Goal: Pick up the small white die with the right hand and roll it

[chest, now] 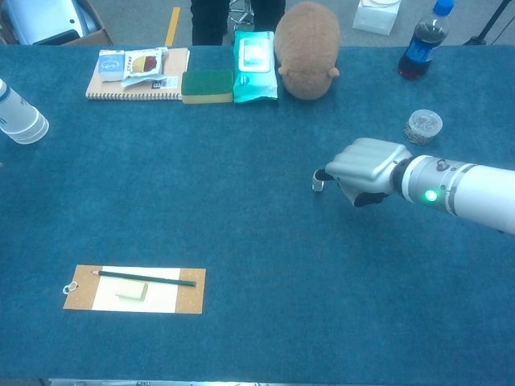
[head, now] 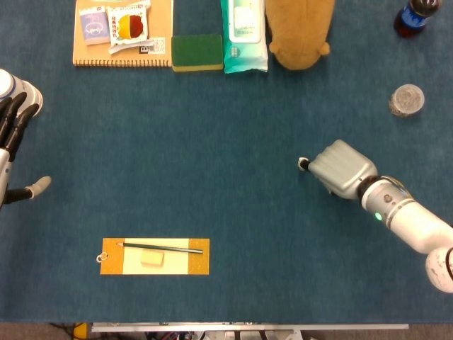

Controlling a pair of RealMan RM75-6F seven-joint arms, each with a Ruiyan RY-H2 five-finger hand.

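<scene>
**A:** Where is the small white die (head: 303,163)?

**B:** Right of centre in the head view, on the blue table (head: 212,156). It sits at the fingertips of the right hand (head: 341,168), which reaches in from the lower right. In the chest view the die (chest: 318,184) shows at the same fingertips, right of centre.

**A:** Is the hand holding it?

**B:** The fingers are curled under the silver back of the hand and their tips meet the die. I cannot tell whether they pinch it or only touch it.

**A:** And the other hand?

**B:** The left hand (head: 14,138) is at the left edge of the head view, dark fingers spread apart, holding nothing.

**A:** What else is there?

**B:** Along the top edge: a notebook (head: 124,42) with packets on it, a green sponge (head: 197,52), a pack of wipes (head: 245,35), a brown plush toy (head: 300,32). A cola bottle (head: 413,17) stands in the upper right corner. A cork board (head: 154,256) with a pencil lies lower left.
</scene>
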